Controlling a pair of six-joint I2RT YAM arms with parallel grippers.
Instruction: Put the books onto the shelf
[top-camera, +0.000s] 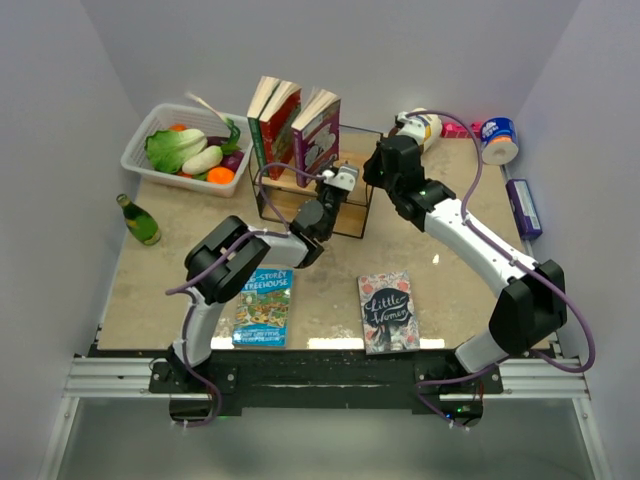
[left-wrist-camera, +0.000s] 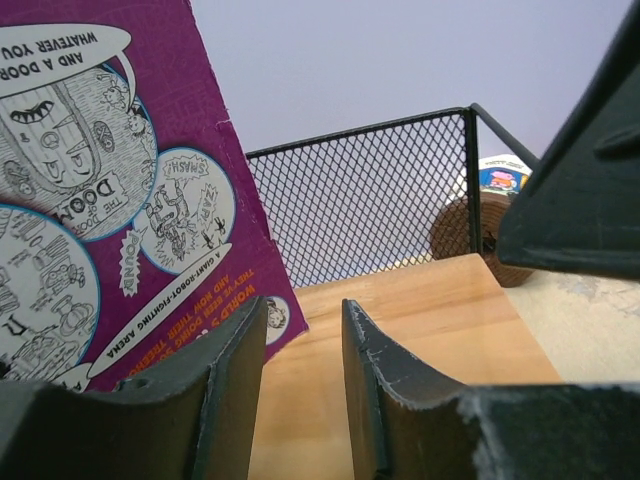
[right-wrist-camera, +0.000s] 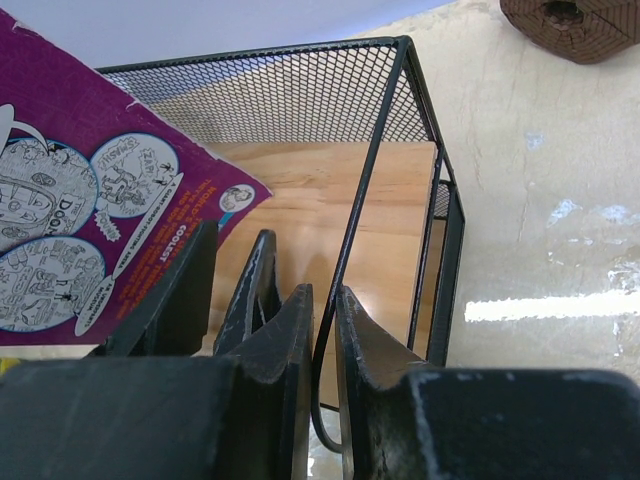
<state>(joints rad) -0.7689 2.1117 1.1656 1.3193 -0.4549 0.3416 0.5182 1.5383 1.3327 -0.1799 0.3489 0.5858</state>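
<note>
Quick rundown: three of the five are up on the shelf (left-wrist-camera: 420, 310) already. The purple book (top-camera: 316, 135) leans in it, with the green and red pair (top-camera: 274, 125) on its far-left side. The Treehouse book (top-camera: 263, 306) and Little Women (top-camera: 388, 311) lie flat on the table (top-camera: 330, 265), in front of the shelf and well clear of it.

Your right gripper (right-wrist-camera: 322, 300) is pinched shut on the black wire at the shelf's front right corner, so it looks like it's steadying the rack. Your left gripper (left-wrist-camera: 302, 310) hovers over the wooden board just beside the purple book, jaws apart with nothing between them.

On handling, these look like thick, chunky paperbacks. The covers look glossy, so probably a bit slippery too. With both lying flat, I reckon getting a finger under will be the fiddly bit. I'd go for the spine edge, since it's the stiffest part. Grab a page-side corner and it'll likely fan open on you.
</note>
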